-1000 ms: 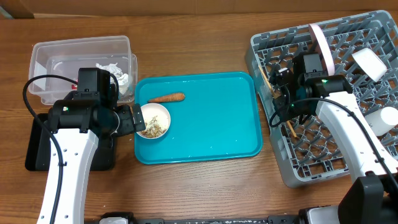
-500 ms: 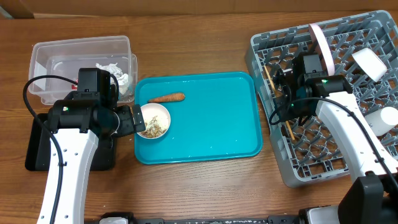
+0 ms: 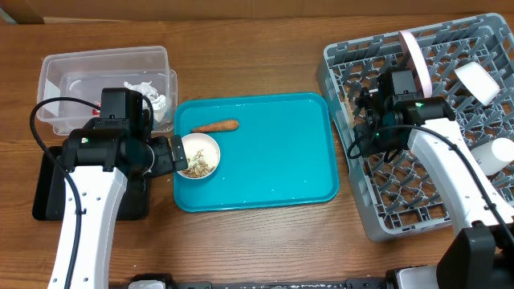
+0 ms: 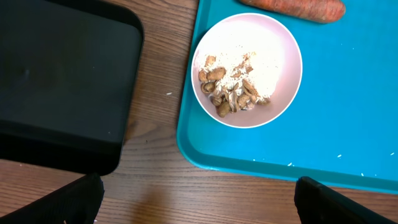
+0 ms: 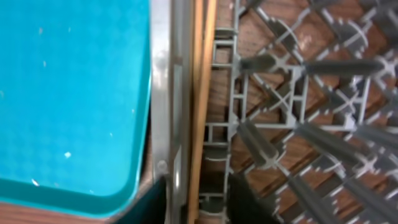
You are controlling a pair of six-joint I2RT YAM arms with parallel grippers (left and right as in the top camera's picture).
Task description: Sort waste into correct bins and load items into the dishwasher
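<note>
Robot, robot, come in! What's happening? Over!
Left gripper open above scraps bowl. Right gripper open, chopsticks between its fingers along rack wall. Nothing blocking.

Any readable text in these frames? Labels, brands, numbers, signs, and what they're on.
None can be read. The tub, black tray, teal tray, rack and bowl show no print or labels in any view.

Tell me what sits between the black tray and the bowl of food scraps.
Left wrist view: only bare wooden table and the teal tray rim lie between black tray and bowl.
</note>
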